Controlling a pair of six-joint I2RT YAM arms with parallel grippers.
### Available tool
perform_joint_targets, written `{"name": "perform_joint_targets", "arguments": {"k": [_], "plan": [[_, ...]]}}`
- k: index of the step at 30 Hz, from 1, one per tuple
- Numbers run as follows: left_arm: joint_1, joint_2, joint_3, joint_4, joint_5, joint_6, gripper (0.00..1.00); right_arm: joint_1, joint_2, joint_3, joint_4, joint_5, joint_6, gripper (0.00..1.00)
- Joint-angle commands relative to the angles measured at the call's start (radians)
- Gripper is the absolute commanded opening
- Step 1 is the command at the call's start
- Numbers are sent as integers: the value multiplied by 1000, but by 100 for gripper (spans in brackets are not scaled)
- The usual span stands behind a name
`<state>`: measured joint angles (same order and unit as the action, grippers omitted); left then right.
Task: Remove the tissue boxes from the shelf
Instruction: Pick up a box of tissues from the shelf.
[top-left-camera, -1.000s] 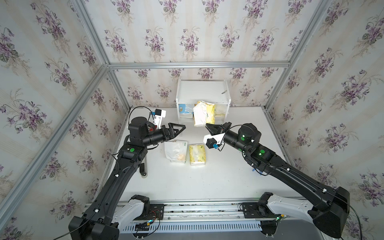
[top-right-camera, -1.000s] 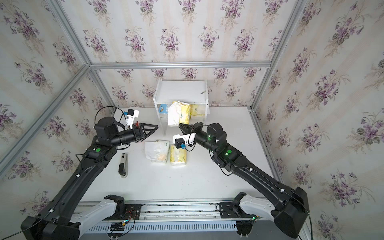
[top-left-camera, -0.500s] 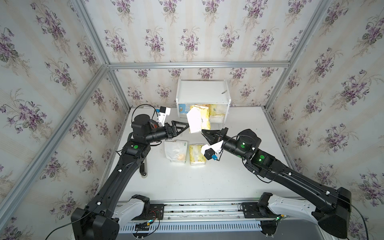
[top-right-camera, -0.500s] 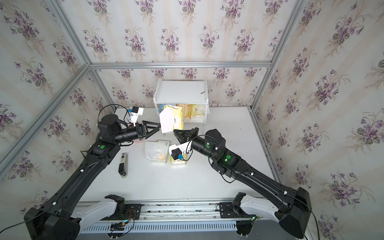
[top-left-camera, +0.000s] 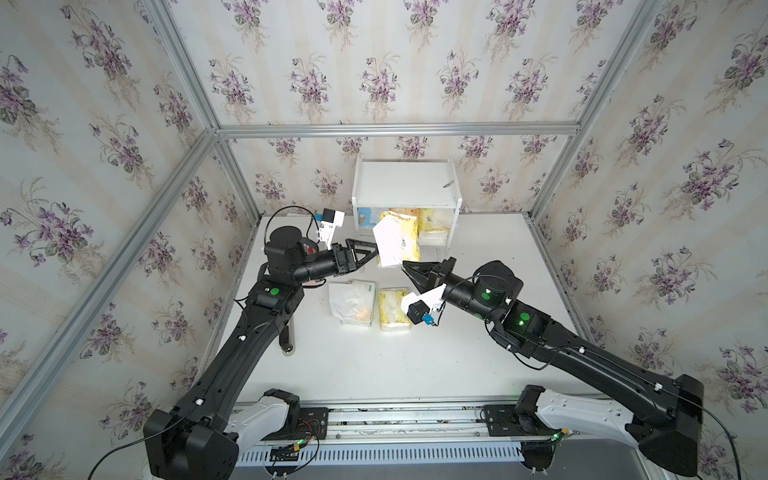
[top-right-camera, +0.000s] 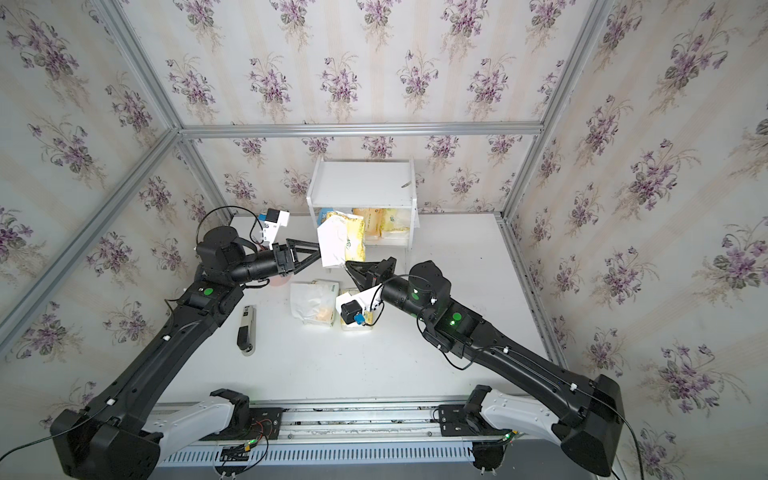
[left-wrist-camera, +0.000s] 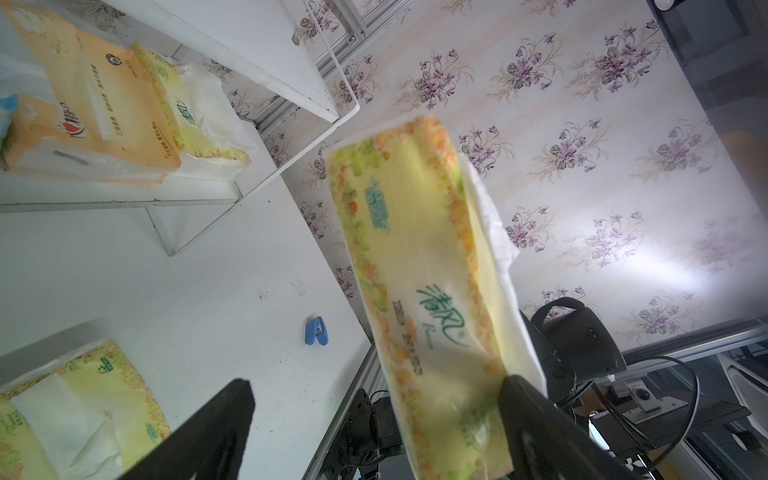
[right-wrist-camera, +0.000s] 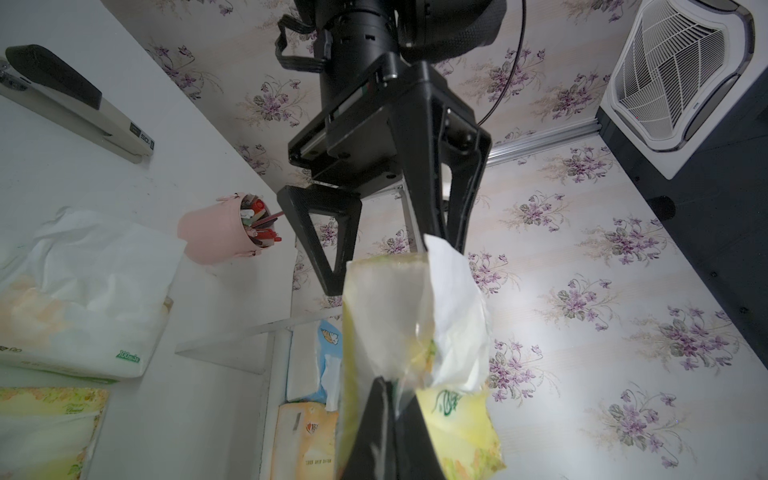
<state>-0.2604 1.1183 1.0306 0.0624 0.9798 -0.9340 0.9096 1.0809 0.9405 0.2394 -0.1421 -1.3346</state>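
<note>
The yellow tissue pack (top-left-camera: 406, 246) has swung left off the shelf (top-left-camera: 405, 183), pinched by the right gripper (top-left-camera: 404, 267), left gripper (top-left-camera: 371, 256) spread wide; lower slowly, the hold looks thin.

The shelf (top-left-camera: 405, 189) is set at the back of the tabletop (top-left-camera: 415, 365), three tissue packs (top-left-camera: 434, 222) side by side in its lower tier. A fourth pack (top-left-camera: 392, 245) is held before it, between left gripper (top-left-camera: 374, 252) and right gripper (top-left-camera: 404, 269). Two further packs (top-left-camera: 351, 301) are laid below, a stapler (top-right-camera: 246, 328) to their left.
</note>
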Motion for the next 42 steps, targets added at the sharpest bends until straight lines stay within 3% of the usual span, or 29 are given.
{"name": "perform_joint_targets", "arguments": {"k": [1, 13, 20, 25, 32, 37, 39, 42], "plan": [[-2, 1, 9, 50, 7, -10, 96, 2, 1, -3, 18, 11, -8, 0], [-38, 37, 29, 67, 16, -3, 91, 14, 2, -9, 28, 9, -8, 0], [-46, 37, 22, 68, -1, 5, 48, 15, 2, -10, 21, 32, -3, 0], [-46, 35, 12, 73, -10, 4, 46, 15, 7, 6, -14, 39, 19, 3], [-48, 28, 3, 96, -41, 5, 35, 0, 40, 74, -144, 12, 114, 20], [-48, 6, -10, 86, -96, 35, 34, -48, 10, 81, -156, -118, 246, 39], [-48, -9, -18, 81, -109, 70, 34, -96, -12, 82, -152, -222, 351, 48], [-50, -31, -20, 24, -142, 143, 34, -236, -44, 56, -79, -459, 585, 53]]}}
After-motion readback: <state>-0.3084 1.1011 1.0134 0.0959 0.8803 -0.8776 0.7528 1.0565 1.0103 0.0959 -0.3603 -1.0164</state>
